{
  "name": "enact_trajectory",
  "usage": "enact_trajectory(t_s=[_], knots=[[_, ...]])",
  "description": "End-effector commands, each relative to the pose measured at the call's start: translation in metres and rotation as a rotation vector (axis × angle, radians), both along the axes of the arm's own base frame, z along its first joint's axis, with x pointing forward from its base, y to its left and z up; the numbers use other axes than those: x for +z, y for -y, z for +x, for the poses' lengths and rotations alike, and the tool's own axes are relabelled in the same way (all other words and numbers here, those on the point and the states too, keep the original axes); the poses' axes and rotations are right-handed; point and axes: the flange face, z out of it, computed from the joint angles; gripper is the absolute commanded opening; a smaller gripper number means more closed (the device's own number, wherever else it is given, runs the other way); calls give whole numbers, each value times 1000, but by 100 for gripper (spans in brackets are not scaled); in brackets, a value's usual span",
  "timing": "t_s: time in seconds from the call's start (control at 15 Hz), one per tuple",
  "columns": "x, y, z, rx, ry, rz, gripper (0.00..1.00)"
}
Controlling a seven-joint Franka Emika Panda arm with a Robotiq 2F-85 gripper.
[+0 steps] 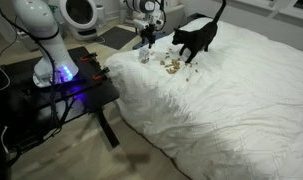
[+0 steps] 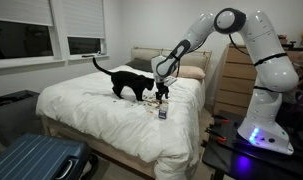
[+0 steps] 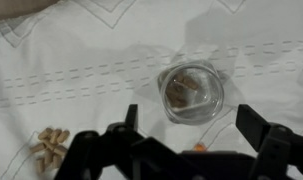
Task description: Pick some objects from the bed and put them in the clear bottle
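Tan objects [image 3: 53,143]: loose cluster beside the clear bottle [image 3: 191,92]; some inside it
Gripper [image 3: 191,125]: over the bottle, jaws wide, holding nothing
Black cat [image 1: 198,38]: near the bottle

A black cat [image 2: 131,82] stands on the white bed [image 2: 81,115], its head close to the gripper [image 2: 163,96]. The gripper hangs just above the clear bottle [image 2: 162,114], which sits on the bed near its edge, and a blue suitcase [image 2: 36,160] lies on the floor beside the bed
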Motion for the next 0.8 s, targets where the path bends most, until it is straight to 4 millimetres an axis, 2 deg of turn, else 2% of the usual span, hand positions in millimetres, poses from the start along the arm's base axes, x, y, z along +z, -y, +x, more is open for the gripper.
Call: enact_trajectory(t_s=[0.0,0.27,0.47,0.73], knots=[[24,21,3,0,77,-3,100],[35,57,12,-55,192,-30,100],[37,81,15,-87,258,-53,100],[34,103,16,-117,317,-73,100]])
